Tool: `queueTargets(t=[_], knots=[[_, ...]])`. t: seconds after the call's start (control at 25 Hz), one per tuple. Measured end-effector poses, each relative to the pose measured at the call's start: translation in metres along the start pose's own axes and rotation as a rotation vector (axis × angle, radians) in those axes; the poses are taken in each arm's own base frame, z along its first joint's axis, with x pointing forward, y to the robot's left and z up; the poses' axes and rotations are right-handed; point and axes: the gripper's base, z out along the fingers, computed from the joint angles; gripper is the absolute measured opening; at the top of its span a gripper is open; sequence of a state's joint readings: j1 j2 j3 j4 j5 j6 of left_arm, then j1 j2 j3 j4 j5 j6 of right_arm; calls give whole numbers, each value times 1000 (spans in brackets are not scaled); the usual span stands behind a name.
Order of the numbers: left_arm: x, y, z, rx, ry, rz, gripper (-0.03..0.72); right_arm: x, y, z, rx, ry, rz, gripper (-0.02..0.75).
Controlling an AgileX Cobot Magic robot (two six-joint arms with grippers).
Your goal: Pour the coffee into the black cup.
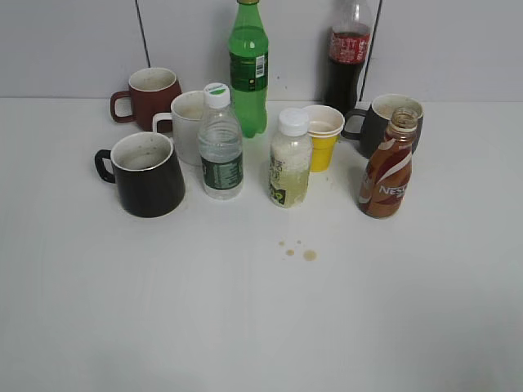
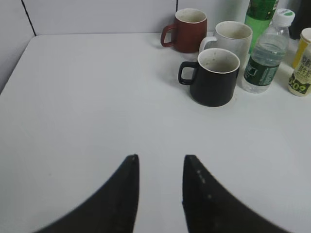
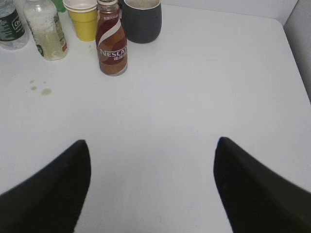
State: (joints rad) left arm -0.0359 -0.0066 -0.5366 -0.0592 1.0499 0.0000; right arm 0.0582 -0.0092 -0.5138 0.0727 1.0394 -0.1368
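Note:
The brown Nescafe coffee bottle (image 1: 386, 170) stands uncapped on the right of the white table, also in the right wrist view (image 3: 112, 44). The black cup (image 1: 147, 173) with a handle stands at the left, also in the left wrist view (image 2: 214, 76). A darker grey-black mug (image 1: 382, 122) stands behind the coffee bottle, also in the right wrist view (image 3: 141, 19). My left gripper (image 2: 160, 162) is open and empty, well short of the black cup. My right gripper (image 3: 151, 145) is wide open and empty, well short of the bottle. Neither gripper shows in the exterior view.
Also standing here are a red-brown mug (image 1: 151, 96), a white mug (image 1: 188, 122), a water bottle (image 1: 220, 145), a green soda bottle (image 1: 248, 69), a pale juice bottle (image 1: 290, 161), a yellow paper cup (image 1: 323, 136) and a cola bottle (image 1: 346, 53). Brown drops (image 1: 301, 250) stain the table.

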Motion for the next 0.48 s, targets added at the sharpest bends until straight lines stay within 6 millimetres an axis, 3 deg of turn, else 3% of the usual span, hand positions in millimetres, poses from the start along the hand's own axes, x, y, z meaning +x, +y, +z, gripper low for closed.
queueTargets(t=[0.48], knots=[[0,0,0,0,0,0,241,0,0,0,-1,0,0,589]])
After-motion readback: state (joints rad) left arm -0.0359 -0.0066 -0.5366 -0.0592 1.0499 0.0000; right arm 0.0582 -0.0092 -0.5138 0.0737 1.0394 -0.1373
